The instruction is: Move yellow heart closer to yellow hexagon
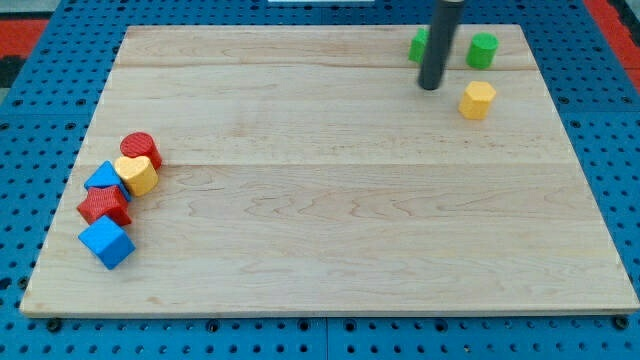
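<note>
The yellow heart (137, 174) lies at the view's left in a cluster of blocks, touching a red cylinder (141, 149) above it and a blue block (105, 180) to its left. The yellow hexagon (477, 100) lies far off at the view's upper right. My tip (431, 86) rests on the board just left of the yellow hexagon, a short gap apart, and far from the yellow heart.
A red star-like block (104, 206) and a blue cube (106, 243) lie below the heart. A green cylinder (482, 49) and a green block (419, 45), partly hidden behind the rod, sit near the board's top edge (320, 28).
</note>
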Motion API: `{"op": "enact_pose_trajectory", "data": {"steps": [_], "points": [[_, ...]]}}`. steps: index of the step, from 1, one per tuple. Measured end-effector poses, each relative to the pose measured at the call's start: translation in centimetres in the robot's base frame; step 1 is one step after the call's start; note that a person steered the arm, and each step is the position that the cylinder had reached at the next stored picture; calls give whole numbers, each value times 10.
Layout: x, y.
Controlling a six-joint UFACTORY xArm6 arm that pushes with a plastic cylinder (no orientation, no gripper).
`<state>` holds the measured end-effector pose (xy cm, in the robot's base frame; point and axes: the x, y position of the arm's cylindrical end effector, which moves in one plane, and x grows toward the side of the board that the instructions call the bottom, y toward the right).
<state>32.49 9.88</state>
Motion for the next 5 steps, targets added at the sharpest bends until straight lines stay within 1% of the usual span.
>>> {"op": "enact_pose_trajectory", "data": {"steps": [1, 2, 3, 4, 5], "points": [[78, -73], [173, -131], [181, -225], [181, -278], [171, -309]]}}
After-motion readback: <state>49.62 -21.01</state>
